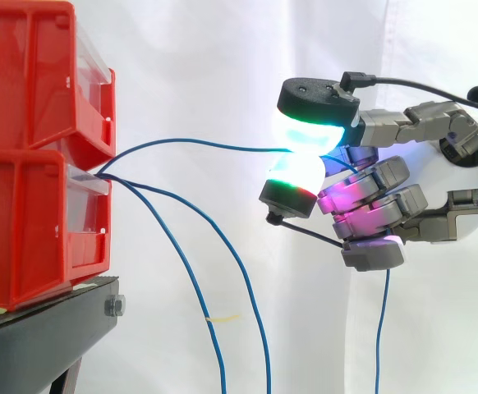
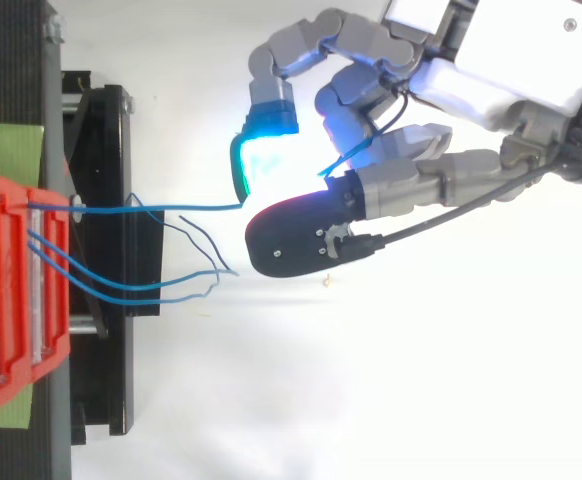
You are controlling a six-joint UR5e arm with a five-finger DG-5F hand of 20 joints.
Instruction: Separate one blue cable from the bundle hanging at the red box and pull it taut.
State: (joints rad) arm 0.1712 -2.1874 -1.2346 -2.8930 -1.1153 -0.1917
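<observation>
You have one blue cable running in a shallow arc from the red bins across to the hand, which sits well apart from them. Two glowing pads pinch the cable, and its tail hangs below the hand. Two other blue cables droop from the bins, past the black stand.

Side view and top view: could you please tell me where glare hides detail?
Side view: the robot hand's pads glow white where they pinch the cable, washing out the contact spot. Top view: the same glow blooms between the pads, and the cable disappears into it and comes out toward the palm.
</observation>
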